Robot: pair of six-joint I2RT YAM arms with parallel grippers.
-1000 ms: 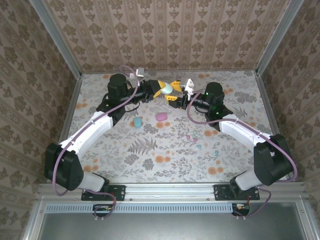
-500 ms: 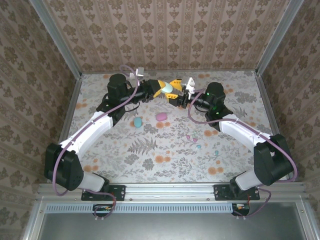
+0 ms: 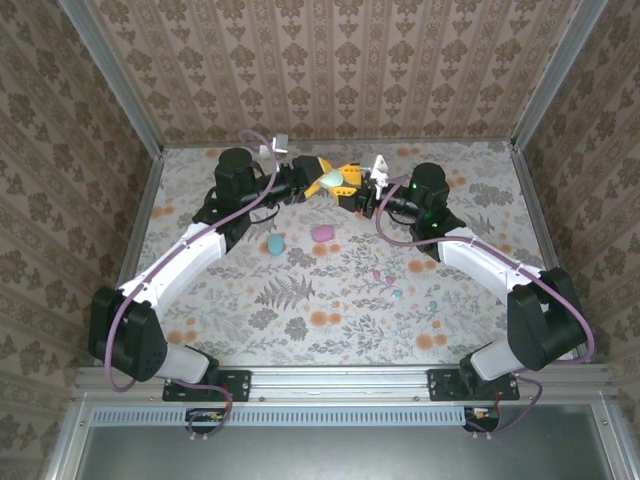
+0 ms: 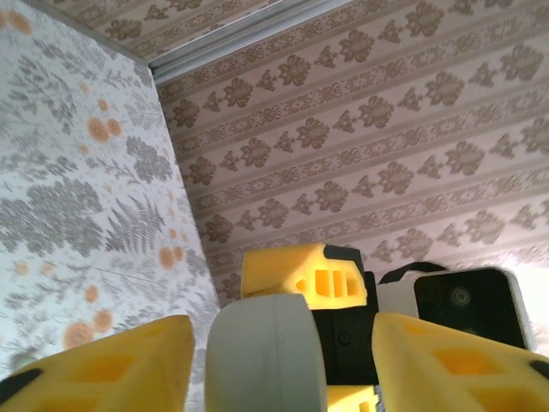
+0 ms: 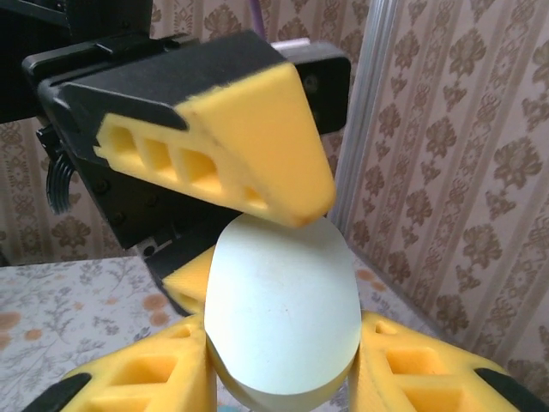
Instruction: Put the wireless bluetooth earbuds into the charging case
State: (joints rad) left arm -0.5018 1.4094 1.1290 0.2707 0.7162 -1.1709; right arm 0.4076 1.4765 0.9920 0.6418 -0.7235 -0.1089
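Mint charging case (image 5: 281, 309) held at table's (image 3: 480, 200) 12 o'clock; right gripper (image 5: 281, 378) clamped on its flanks, long axis upright between fingers; left gripper (image 4: 279, 343) jaws apart, gaps either side; earbuds (image 3: 390, 280) loose at 5 o'clock from claws, right arm nearer; open room around them; back wall (image 3: 330, 80) close behind.

light: bright, even | shadows: faint | wrist close-ups: soft focus
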